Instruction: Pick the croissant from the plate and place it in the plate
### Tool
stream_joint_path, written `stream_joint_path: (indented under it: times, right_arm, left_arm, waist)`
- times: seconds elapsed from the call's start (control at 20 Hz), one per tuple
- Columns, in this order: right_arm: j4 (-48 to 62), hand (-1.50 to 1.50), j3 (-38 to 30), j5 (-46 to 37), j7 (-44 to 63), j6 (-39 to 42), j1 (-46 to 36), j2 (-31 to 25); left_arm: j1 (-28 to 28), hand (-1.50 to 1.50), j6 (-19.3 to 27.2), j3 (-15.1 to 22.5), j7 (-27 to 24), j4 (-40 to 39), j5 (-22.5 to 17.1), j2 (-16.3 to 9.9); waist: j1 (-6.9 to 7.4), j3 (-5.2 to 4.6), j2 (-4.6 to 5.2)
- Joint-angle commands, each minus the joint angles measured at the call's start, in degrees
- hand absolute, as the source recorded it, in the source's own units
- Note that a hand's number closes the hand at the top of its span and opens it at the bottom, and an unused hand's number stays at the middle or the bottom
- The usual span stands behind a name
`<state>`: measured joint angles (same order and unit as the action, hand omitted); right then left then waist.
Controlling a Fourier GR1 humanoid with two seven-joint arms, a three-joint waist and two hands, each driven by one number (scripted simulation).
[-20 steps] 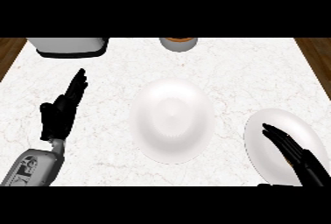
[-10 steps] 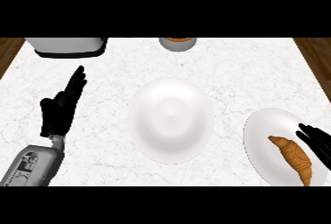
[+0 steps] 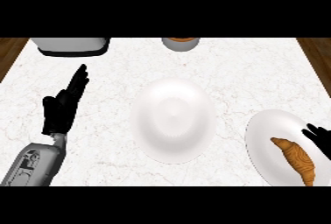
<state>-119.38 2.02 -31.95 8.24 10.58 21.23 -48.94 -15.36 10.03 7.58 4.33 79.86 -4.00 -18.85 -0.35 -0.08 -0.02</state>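
Observation:
A golden-brown croissant (image 3: 297,160) lies on the white plate (image 3: 268,144) at the counter's right edge. Just right of the croissant, only the fingertips of my right hand (image 3: 318,139) show at the picture's border, beside it and not touching it. Whether those fingers are curled cannot be made out. A second, larger white plate (image 3: 173,120) sits bare in the middle of the counter. My left hand (image 3: 63,107) rests at the left with its fingers straight and pointing up, holding nothing.
A grey toaster-like appliance (image 3: 70,45) stands at the back left edge. A small round cup or jar (image 3: 180,43) sits at the back centre. Brown wood shows past the marble counter's far corners.
My right hand has slid off the right plate toward the picture's right edge, uncovering the croissant. The left hand has barely shifted.

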Motion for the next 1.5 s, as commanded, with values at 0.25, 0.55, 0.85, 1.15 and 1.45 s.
stream_joint_path:
  times: [0.25,0.55,0.85,1.15,1.45]
  right_arm:
    - [8.2,-1.5,0.4,-6.8,-3.5,4.8,-3.7,5.9]
    - [18.3,-1.5,5.7,-12.8,0.8,9.3,-14.2,8.6]
    - [23.0,-1.5,5.4,-18.9,-3.8,6.4,-11.7,11.9]
    - [30.0,-1.5,2.0,-20.0,-9.4,5.4,-12.3,12.3]
    - [40.1,-1.5,1.7,-25.6,-10.9,4.6,-19.4,15.8]
  left_arm:
    - [0.7,0.0,-0.8,-1.2,1.9,1.6,3.0,2.6]
    - [1.0,0.0,-3.6,-2.9,1.7,1.5,2.3,1.9]
    - [1.7,0.0,-4.8,-4.4,-1.6,-0.1,3.8,3.8]
    - [2.3,0.0,-4.4,-4.8,1.4,2.8,5.3,5.1]
    - [-0.1,0.0,-6.0,-6.3,1.0,0.6,7.0,5.8]
  waist:
    - [0.07,0.1,-0.01]
    - [0.74,0.1,0.09]
    - [0.19,0.09,0.04]
    - [0.22,0.1,-0.02]
    - [0.39,0.1,0.05]
